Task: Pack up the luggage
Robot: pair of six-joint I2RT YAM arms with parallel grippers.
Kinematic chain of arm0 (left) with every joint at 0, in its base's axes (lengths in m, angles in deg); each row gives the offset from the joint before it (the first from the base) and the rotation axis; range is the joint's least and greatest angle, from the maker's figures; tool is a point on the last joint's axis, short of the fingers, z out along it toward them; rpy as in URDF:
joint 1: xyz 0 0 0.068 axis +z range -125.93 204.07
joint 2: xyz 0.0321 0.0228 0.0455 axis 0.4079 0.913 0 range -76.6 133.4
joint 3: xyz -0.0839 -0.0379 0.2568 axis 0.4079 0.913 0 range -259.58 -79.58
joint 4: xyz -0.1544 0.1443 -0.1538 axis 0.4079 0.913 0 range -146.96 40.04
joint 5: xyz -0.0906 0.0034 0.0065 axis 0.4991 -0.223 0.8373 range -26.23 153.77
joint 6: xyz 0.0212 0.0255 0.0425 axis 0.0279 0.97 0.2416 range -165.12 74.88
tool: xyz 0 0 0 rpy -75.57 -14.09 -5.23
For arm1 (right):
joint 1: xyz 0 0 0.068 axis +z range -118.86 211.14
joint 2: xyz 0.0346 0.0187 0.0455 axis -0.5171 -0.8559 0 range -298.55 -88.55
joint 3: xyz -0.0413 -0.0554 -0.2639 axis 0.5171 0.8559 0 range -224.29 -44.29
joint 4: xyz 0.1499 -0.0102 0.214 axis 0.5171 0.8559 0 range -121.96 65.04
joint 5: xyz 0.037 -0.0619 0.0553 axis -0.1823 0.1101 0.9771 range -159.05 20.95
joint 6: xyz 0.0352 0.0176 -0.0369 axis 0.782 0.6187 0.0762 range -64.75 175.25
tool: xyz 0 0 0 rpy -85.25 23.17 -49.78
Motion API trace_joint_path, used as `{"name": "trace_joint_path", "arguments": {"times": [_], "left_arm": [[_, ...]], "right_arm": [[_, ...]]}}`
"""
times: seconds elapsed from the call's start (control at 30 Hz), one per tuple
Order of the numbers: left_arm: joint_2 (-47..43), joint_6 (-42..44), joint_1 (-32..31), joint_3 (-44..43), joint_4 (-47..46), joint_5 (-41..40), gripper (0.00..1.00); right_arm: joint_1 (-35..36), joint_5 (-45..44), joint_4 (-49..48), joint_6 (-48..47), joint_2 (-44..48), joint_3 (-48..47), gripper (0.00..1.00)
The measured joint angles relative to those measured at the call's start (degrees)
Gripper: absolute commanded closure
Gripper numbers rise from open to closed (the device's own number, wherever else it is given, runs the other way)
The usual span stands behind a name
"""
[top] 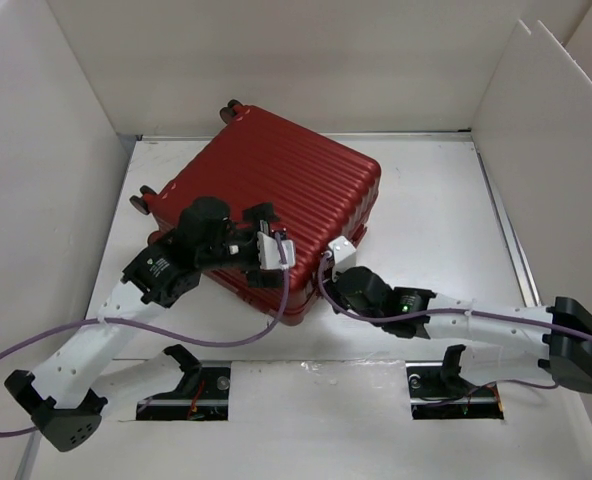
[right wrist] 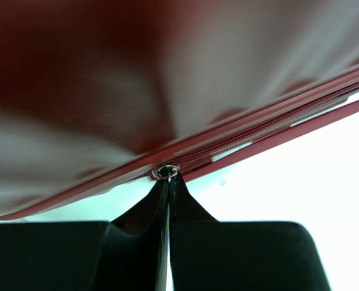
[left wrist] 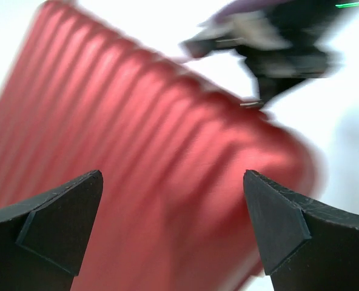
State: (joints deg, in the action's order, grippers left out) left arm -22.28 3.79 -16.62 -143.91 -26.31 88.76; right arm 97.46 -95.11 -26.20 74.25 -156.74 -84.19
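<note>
Top external: luggage [top: 266, 215], illegible arm label [top: 159, 264]

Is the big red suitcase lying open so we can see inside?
No, the large dark red ribbed hard-shell suitcase has its lid down in the top view, so only the ribbed outer shell shows and none of the inside.

The luggage [top: 276, 180] lies on the table [top: 431, 225], left fingers [left wrist: 58, 224] above it, right fingers [right wrist: 137, 242] against its edge.
</note>
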Motion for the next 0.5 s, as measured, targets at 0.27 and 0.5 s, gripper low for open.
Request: {"name": "trace_joint_path", "arguments": {"times": [0.27, 0.5], "left_arm": [[0.3, -8.9, -11.0, -0.5, 5.2, 3.5, 0.0], [5.9, -21.6, -15.1, 0.2, -3.0, -9.3, 0.0]], "right_arm": [[-4.8, 6.4, -7.7, -1.7, 4.0, 6.0, 1.0], [-5.1, 6.9, -8.8, -1.1, 2.8, 6.0, 1.0]]}}
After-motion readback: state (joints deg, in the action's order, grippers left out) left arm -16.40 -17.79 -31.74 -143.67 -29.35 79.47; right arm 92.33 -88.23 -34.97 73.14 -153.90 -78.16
